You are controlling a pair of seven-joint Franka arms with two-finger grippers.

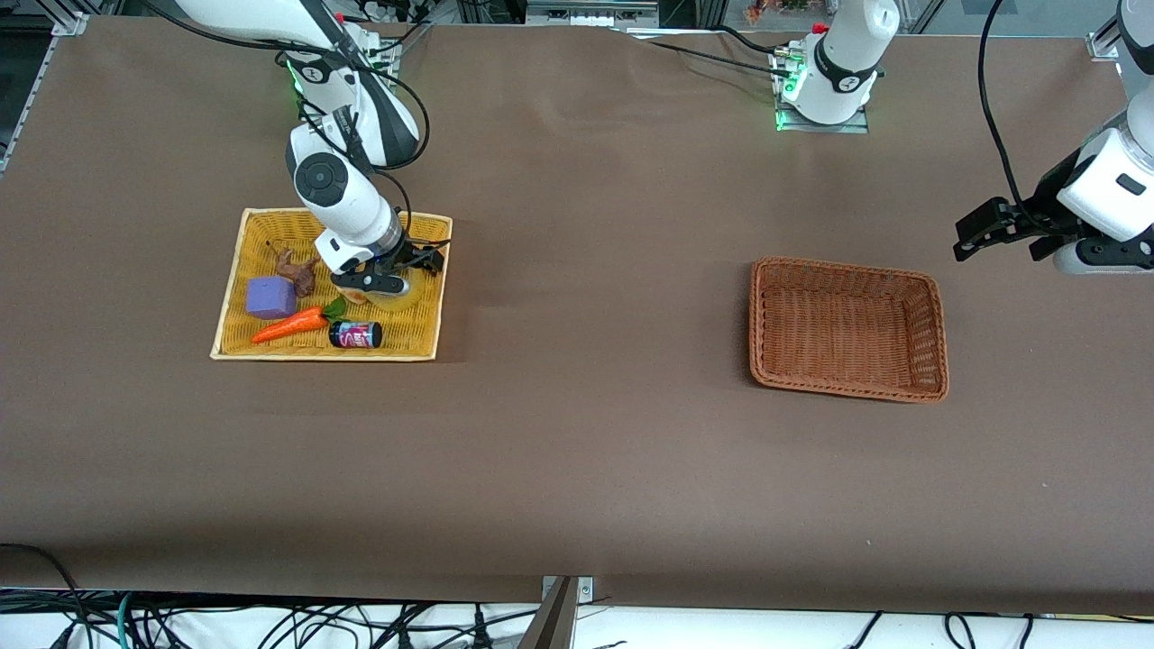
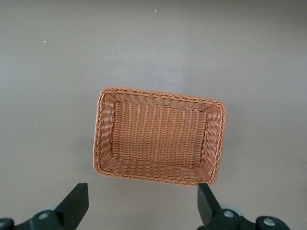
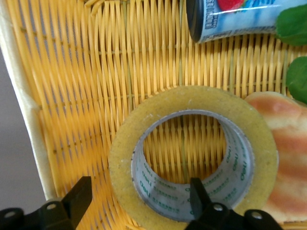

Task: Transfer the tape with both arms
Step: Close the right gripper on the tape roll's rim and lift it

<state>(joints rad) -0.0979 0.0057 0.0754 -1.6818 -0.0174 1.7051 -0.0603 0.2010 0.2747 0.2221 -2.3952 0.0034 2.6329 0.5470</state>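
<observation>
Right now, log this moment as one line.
right claw: open, straddling tape wall in yellow tray | left claw: open, waiting over table beside brown basket

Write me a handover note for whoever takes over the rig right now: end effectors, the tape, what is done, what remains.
Right end effector: down in the yellow tray, fingers straddling the wall of the tape, one inside the ring and one outside; not yet clamped.
Left end effector: open, holding nothing, waiting in the air toward the left arm's end of the table, with the brown basket in its view.
Tape: lying flat in the tray, beside the croissant toy and a can.
Done: right arm has reached the tape.
Left: grasp, lift, pass to the left end effector, probably set it in the basket.
</observation>
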